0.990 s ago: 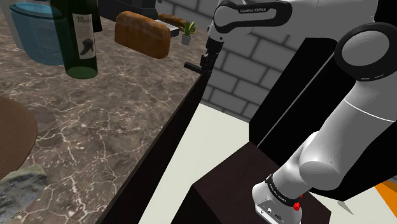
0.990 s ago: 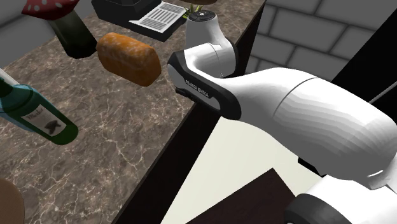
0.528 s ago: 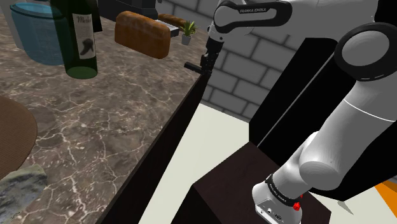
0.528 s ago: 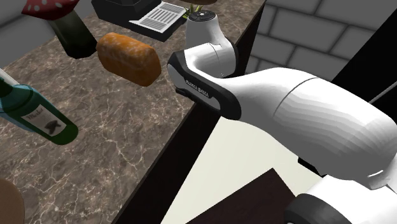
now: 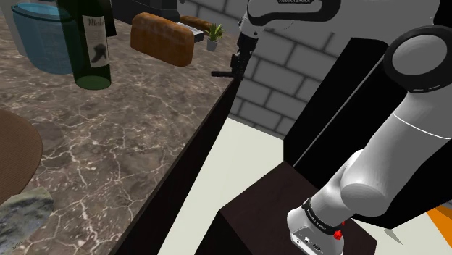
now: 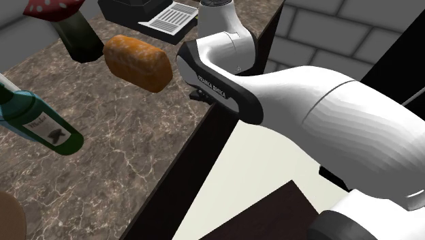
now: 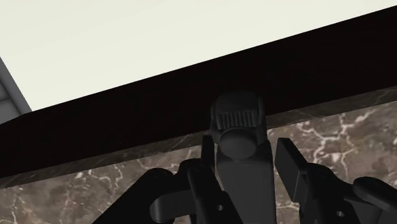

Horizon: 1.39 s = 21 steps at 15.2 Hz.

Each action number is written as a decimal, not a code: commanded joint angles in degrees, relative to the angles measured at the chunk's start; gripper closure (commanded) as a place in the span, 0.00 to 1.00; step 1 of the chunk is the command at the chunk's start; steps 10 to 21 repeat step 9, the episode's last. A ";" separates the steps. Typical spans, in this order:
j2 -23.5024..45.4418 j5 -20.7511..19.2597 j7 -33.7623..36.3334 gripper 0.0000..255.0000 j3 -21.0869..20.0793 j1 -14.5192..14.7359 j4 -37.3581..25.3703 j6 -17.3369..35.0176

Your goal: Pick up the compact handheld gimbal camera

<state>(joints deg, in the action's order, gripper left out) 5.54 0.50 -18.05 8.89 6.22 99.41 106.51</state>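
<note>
Your black gripper [image 7: 245, 145] is pinching the dark gimbal camera [image 7: 240, 172] between its fingers at the marble worktop's [image 5: 145, 145] edge, the camera's long axis crossing that edge with its ribbed, rounded head toward the pale floor [image 7: 127, 44].

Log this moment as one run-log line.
state: grasp | gripper: shut on black gimbal camera | location: marble counter edge | camera-counter contact: cannot tell

Home kitchen: dark marble countertop [image 5: 130, 145] with a wine bottle [image 5: 87, 43], bread loaf [image 5: 163, 38], small potted plant [image 5: 214, 33]; grey brick wall [image 5: 279, 69] behind.
</note>
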 commanded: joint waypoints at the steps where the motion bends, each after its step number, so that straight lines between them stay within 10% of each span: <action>1: 0.11 0.02 -0.05 1.00 0.03 -0.04 -1.72 -1.62; 21: 0.24 0.04 -0.08 1.00 0.06 -0.08 -6.63 -6.40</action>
